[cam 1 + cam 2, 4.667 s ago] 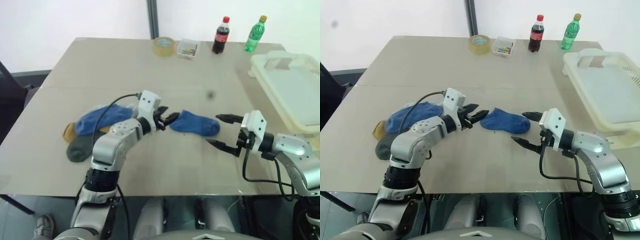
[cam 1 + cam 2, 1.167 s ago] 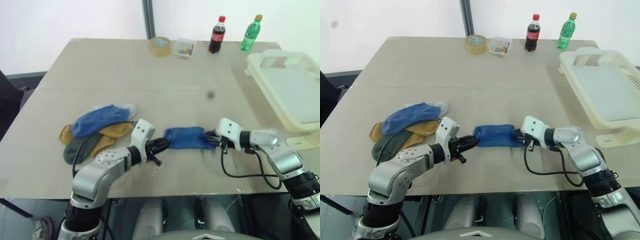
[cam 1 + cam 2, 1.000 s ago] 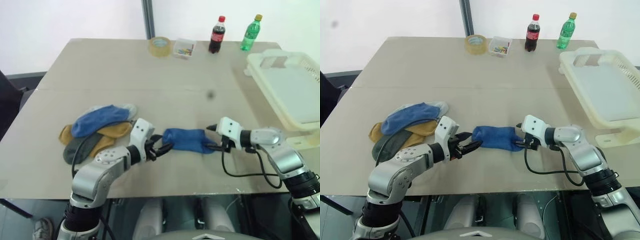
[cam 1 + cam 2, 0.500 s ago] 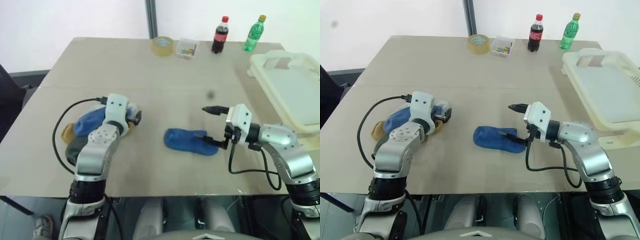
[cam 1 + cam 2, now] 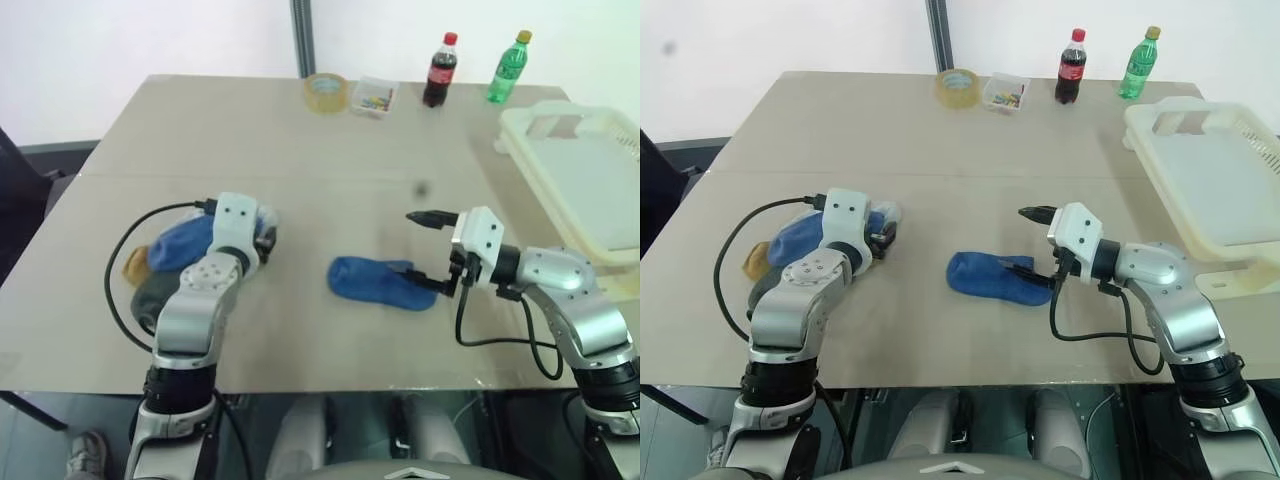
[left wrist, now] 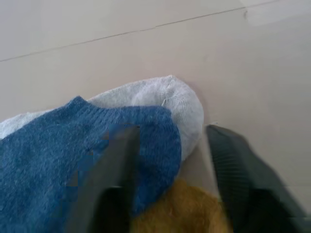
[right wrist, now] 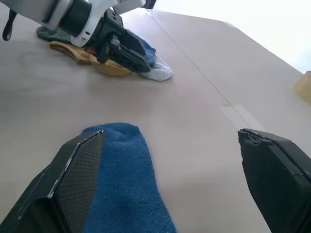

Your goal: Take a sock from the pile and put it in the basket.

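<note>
A long beige table [image 5: 300, 140] carries the scene, the cream-white basket [image 5: 590, 175] sitting empty at its right edge. The pile [image 5: 165, 262] of blue, grey, yellow and dark green socks lies near the table's left edge, and a single blue sock [image 5: 378, 283] lies apart from it, near the middle of the front edge. The left gripper [image 7: 127, 54] is at the pile, its jaws partly parted astride the tip of a blue sock [image 6: 73, 160] over a light grey one [image 6: 180, 99]; whether they grip it cannot be told. The right gripper [image 5: 428, 248] hovers with jaws wide over the lone blue sock, holding nothing. The step in hand looks like picking: the next move calls for closing on one sock alone, lifting it clear and carrying it right to the basket. Along the far edge stand a red-labelled cola bottle [image 5: 439, 70], a green bottle [image 5: 508, 67], a tape roll [image 5: 327, 91] and a small clear box [image 5: 376, 96]; no lettering is legible.
</note>
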